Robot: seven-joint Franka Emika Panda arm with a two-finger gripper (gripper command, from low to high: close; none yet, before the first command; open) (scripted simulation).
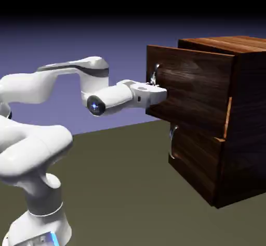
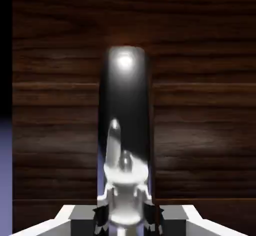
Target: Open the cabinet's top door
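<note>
claw (image 2: 125, 221) closed snug on the silver handle (image 2: 125, 83): smooth metal, maybe slippery, so low on the bar looked like an ok hold. top door (image 1: 195, 83) hung behind it, on the cabinet's (image 1: 252, 130) upper front, already ajar; dark reddish-brown wood grain, flat, stiff. probably weighty but swings easily on its hinge, not fragile; an arcing pull seemed right.
</note>
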